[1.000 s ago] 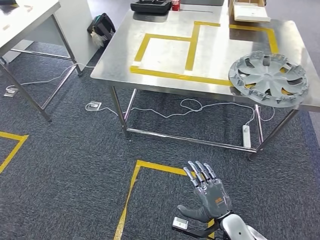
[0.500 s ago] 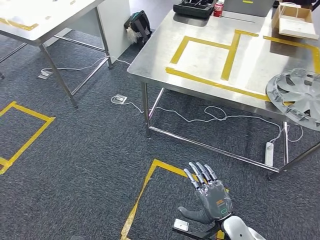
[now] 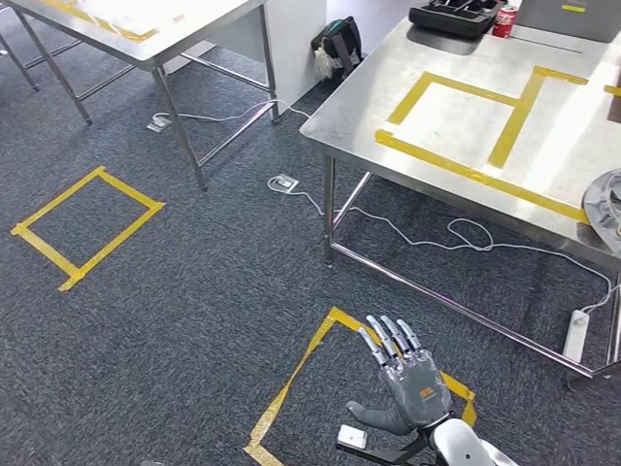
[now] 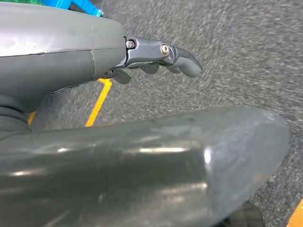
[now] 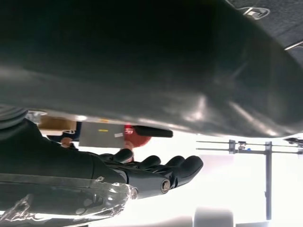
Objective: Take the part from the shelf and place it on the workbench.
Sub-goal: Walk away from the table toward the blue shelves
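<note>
The workbench (image 3: 469, 116), a steel table marked with yellow tape lines, is seen in the head view and is taken here as the landmark. The part (image 3: 606, 204), a grey wheel cover, is laid on the near right corner of the workbench, and most of it is cut by the picture edge. At the far side of the workbench a black tray (image 3: 455, 16) is placed, and a red can (image 3: 505, 21) is stood just beside it. Under the workbench a white cable (image 3: 440, 233) is spread on the grey carpet, with a white power strip (image 3: 575, 337) near the right leg.

In front of the workbench, over a yellow tape square (image 3: 322, 388) on the floor, the right hand (image 3: 407, 383) is held with its palm down. Its fingers are stretched out and apart, and nothing is held in it. The same is shown in the right wrist view.

The left hand (image 4: 107, 94) is seen in the left wrist view, over carpet and a yellow line. Its dark fingers (image 4: 171, 56) are stretched forward, only a little bent, and nothing is held between them and the thumb.

Left of the workbench, a second table (image 3: 168, 29) is stood, and another tape square (image 3: 87, 225) is marked on the floor near it.
</note>
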Controlling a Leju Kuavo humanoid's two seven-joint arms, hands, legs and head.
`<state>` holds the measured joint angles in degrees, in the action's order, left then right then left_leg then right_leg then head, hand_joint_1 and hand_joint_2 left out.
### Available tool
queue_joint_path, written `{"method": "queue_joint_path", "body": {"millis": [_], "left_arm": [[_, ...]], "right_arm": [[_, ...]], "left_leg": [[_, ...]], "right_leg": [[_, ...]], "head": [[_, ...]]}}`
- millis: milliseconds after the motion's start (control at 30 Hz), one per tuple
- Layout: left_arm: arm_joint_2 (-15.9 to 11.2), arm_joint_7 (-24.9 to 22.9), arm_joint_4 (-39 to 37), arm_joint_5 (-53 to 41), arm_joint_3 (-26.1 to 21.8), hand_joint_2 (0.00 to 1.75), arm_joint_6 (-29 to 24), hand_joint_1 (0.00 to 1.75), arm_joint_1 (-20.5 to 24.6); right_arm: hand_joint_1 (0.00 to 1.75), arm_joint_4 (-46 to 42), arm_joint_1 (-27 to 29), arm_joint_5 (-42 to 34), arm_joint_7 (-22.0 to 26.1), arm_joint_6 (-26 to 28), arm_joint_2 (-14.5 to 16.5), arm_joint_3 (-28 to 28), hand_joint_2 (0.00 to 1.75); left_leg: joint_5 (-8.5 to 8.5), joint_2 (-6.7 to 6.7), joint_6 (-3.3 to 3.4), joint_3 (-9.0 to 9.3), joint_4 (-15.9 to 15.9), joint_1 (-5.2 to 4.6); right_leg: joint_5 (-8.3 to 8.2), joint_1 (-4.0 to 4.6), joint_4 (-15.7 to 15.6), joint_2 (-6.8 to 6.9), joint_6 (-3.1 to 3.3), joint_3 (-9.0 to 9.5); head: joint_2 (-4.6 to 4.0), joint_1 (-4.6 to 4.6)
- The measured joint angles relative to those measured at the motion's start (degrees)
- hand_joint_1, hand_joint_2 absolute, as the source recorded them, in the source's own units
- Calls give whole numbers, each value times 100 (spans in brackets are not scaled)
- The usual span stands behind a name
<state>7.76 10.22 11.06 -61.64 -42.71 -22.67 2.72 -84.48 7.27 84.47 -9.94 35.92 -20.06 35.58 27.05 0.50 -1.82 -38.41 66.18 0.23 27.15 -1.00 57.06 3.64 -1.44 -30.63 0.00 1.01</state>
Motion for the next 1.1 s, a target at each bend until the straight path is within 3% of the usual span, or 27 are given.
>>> {"method": "queue_joint_path", "body": {"millis": [67,100,200,267,333,400,433,500,567,633,700,767,833,900,933,967,1000,1033,1100], "left_arm": [[-3,0,0,0,0,0,2,0,16],[-2,1,0,0,0,0,2,0,24],[0,-1,0,0,-1,0,2,0,5],[-9,-3,0,1,-3,0,3,0,-6],[-15,-4,0,1,-4,0,9,0,7],[-8,-4,0,0,-5,0,18,0,14],[-6,-4,0,0,-6,0,21,0,11],[-5,-4,0,0,-7,0,24,0,6],[-5,-4,0,0,-7,0,30,0,12],[-6,-4,0,2,-9,0,38,0,12],[-9,-4,0,8,-20,0,42,0,-9],[-11,-4,0,13,-30,0,42,0,-20],[-2,-4,0,13,-31,0,43,0,1],[7,-4,0,11,-31,0,44,0,13],[8,-6,0,9,-32,0,44,0,8],[7,-8,0,6,-34,0,44,0,1],[5,-9,0,2,-36,0,44,0,-4],[3,-10,0,-3,-37,0,44,0,-4],[3,-10,0,-11,-38,0,43,0,12]], "right_arm": [[0,0,0,0,-3,3,-2,-1,0],[0,0,-2,0,-6,4,-3,-2,0],[0,-1,-14,4,-17,8,-6,-1,0],[0,-2,-13,7,-27,13,-7,-2,0],[0,-3,6,9,-37,18,-14,-1,0],[0,-1,29,10,-43,19,-21,1,0],[0,-1,35,10,-43,19,-22,2,0],[0,-2,38,10,-46,19,-25,1,0],[0,-2,37,10,-49,22,-31,1,0],[0,-2,49,10,-53,27,-39,1,0],[0,-7,58,11,-60,33,-44,0,0],[0,-21,57,13,-68,38,-45,-2,0],[0,-31,73,15,-80,42,-46,-3,0],[0,-33,91,16,-91,43,-48,-2,0],[0,-33,94,16,-95,43,-49,-2,0],[0,-33,93,16,-98,43,-50,-2,0],[0,-34,91,16,-100,43,-50,-2,0],[0,-35,90,16,-103,43,-50,-2,0],[0,-41,92,16,-115,43,-51,-2,0]], "left_leg": [[-233,238,39,397,-724,-23],[-262,307,71,492,-905,-33],[-257,168,180,501,-966,-36],[-276,49,252,504,-979,-16],[-282,-78,300,500,-981,-11],[-279,-225,315,500,-979,-22],[-278,-303,316,506,-977,-25],[-278,-466,310,526,-972,-23],[-282,-614,276,518,-954,-27],[-314,-741,203,463,-946,-13],[-343,-819,128,414,-949,18],[-213,-586,74,306,-752,4],[125,-245,32,-13,-117,-13],[377,-142,3,-359,569,2],[365,-131,-3,-413,684,8],[251,-117,-3,-349,572,11],[71,-77,3,-173,258,13],[-100,48,15,62,-154,7],[-277,269,60,414,-795,-24]], "right_leg": [[39,38,12,119,-55,10],[56,60,12,170,-84,30],[99,68,-3,277,-159,99],[293,45,265,46,-203,-15],[666,37,1015,-266,-217,-370],[874,44,1673,-351,-210,-718],[810,46,1705,-360,-201,-760],[399,35,1110,-437,-179,-519],[98,-7,353,-731,-168,-169],[69,-20,97,-903,-149,-44],[43,-1,82,-784,-95,-35],[21,-3,48,-636,-28,-13],[22,8,26,-460,25,2],[32,26,26,-275,49,1],[37,30,26,-191,52,3],[42,32,26,-116,49,8],[50,33,27,-46,41,20],[63,41,27,18,24,35],[102,76,36,133,-29,61]], "head": [[0,1],[0,8],[0,30],[0,47],[0,71],[0,79],[0,81],[0,81],[0,76],[0,74],[0,74],[0,44],[0,10],[0,5],[0,5],[0,4],[0,4],[0,3],[0,5]]}}
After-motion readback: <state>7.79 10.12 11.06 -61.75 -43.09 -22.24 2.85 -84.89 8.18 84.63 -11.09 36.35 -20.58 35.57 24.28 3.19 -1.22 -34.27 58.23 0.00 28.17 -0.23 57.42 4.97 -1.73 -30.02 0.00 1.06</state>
